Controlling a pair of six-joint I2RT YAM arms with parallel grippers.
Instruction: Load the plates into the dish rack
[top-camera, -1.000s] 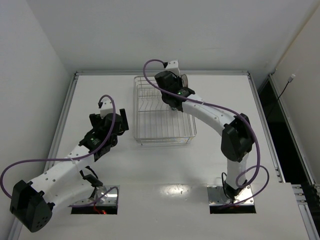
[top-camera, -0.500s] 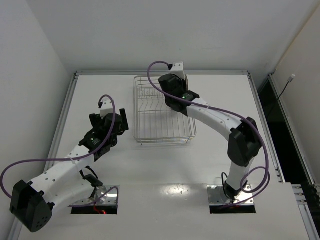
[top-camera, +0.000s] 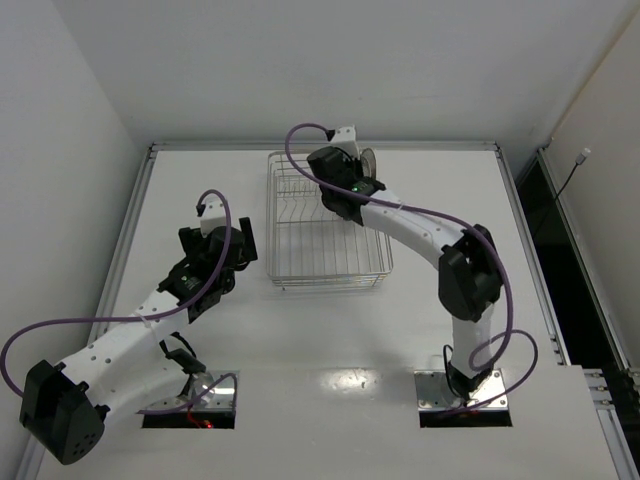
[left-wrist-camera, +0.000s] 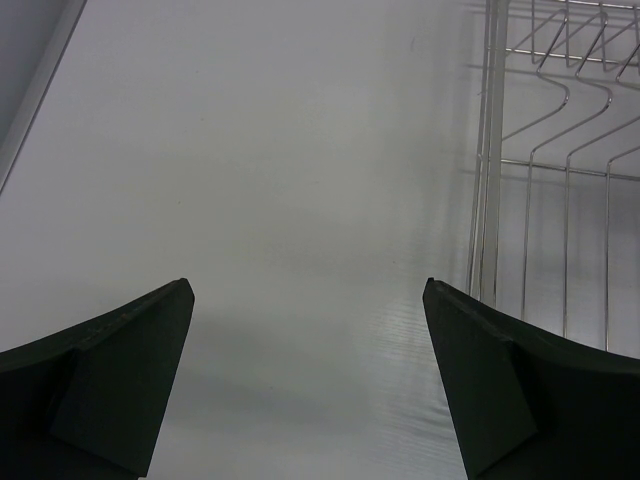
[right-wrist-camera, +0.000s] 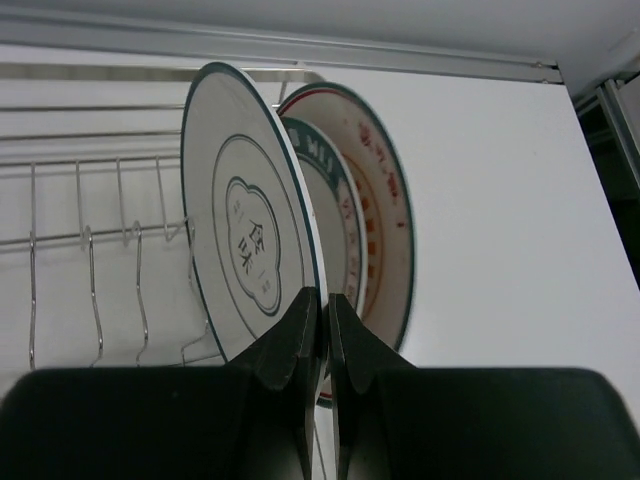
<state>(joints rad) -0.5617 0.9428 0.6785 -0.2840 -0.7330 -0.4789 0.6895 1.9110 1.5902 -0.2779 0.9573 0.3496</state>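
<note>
A round white plate with thin grey rings and a centre motif (right-wrist-camera: 250, 235) stands on edge in the rectangular silver wire dish rack (right-wrist-camera: 95, 240). The right pincer (right-wrist-camera: 322, 330) is clamped on this ringed plate's lower rim. Its two dark fingers (right-wrist-camera: 285, 355) are pressed almost together, with only the plate's edge between them.

In the right wrist view, a second round white plate with a dark teal rim (right-wrist-camera: 335, 200) stands just at 3 o'clock of the ringed plate. At 3 o'clock of that stands a third round white plate, orange-patterned (right-wrist-camera: 388, 200). All three are upright and close behind one another, each partly hidden by the one in front. Whether they touch cannot be told. A row of upright wire prongs runs off to 9 o'clock of the plates.

Seen from above, the plates stand at the rack's 1 o'clock corner. The rack lies on the white counter (top-camera: 450, 210), toward 12 o'clock from its middle.

The left pincer (left-wrist-camera: 305, 385) hovers well above the counter at 9 o'clock of the rack, near its side wall but apart from it. Its fingers are spread wide, with only counter showing between them. A purple cable (top-camera: 215, 197) loops along each white arm.
</note>
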